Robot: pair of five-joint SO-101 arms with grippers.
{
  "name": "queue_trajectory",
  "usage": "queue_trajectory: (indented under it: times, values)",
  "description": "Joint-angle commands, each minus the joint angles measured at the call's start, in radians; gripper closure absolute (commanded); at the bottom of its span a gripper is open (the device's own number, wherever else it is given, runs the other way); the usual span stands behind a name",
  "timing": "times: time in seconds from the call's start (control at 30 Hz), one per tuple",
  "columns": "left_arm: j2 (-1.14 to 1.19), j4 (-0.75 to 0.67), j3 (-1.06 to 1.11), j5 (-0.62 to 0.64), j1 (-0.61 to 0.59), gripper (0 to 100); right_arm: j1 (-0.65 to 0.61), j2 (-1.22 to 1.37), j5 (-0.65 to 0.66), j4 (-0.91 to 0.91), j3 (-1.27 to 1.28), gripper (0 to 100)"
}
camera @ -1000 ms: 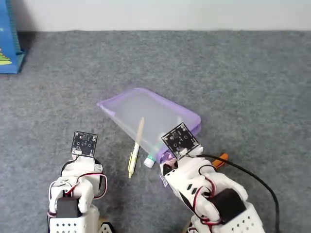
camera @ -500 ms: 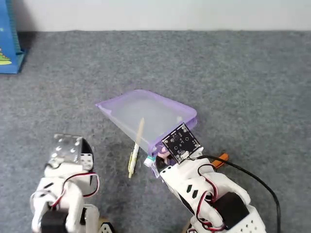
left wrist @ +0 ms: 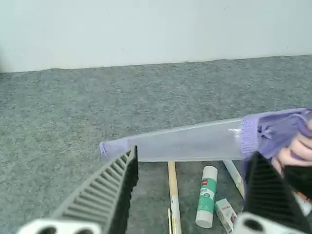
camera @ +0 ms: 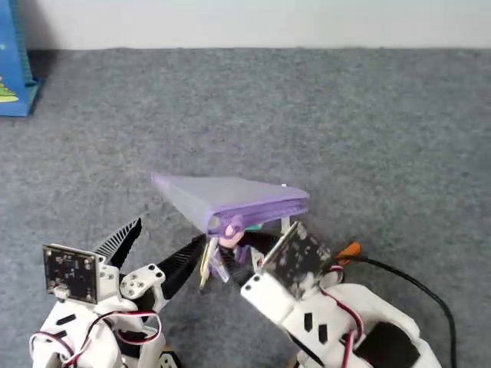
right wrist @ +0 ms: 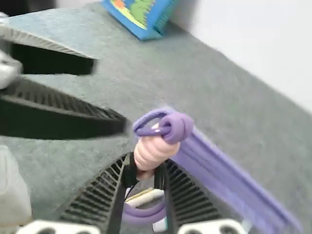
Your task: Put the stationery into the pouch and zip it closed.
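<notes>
My right gripper (right wrist: 145,165) is clamped tight on the pink ribbed charm (right wrist: 149,151). The charm hangs from a knotted purple cord loop (right wrist: 168,126) at one corner of the translucent purple zip pouch (camera: 230,201). The pouch is near the middle of the grey felt table (camera: 383,138), just in front of my two arms. I hold its near corner up off the surface, and it narrows to a point out towards my left side. I cannot tell whether that far tip touches the table. From my left wrist the pouch shows edge-on as a long, flat, frosted wedge, with a darker purple band at the end by the charm.

My left gripper (camera: 169,234) has its black ridged fingers spread wide with nothing between them, just beside the pouch's raised edge.

The stationery lies outside the pouch, on the table below that edge. There is a wooden pencil (left wrist: 172,190), a white glue stick with a green label (left wrist: 207,195) and a small white block (left wrist: 225,212).

A blue box (camera: 11,69) stands at the far left corner of the table. A small orange object (camera: 349,250) lies beside my right arm.
</notes>
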Motion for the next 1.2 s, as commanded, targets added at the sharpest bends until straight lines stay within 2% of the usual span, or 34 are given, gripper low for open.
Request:
queue_trajectory:
  times: [0.0, 0.27, 0.6, 0.73, 0.93, 1.17]
  values:
    - [-0.009, 0.003, -0.047, 0.017, 0.008, 64, -0.045, -0.010, 0.068, -0.024, -0.074, 99.1]
    - [-0.011, 0.003, -0.054, 0.017, 0.008, 64, -0.047, -0.008, 0.124, 0.024, -0.071, 99.1]
    - [-0.011, 0.060, -0.171, 0.018, 0.008, 64, -0.044, -0.008, 0.123, 0.038, -0.071, 99.1]
    - [-0.008, 0.054, -0.147, 0.018, 0.014, 64, -0.045, -0.008, 0.120, 0.039, -0.075, 99.1]
    - [-0.008, 0.021, -0.062, 0.014, 0.147, 64, -0.047, -0.010, 0.120, 0.042, -0.075, 99.1]
    - [-0.008, -0.011, -0.015, 0.012, 0.117, 64, -0.047, -0.022, 0.120, 0.071, -0.095, 99.1]
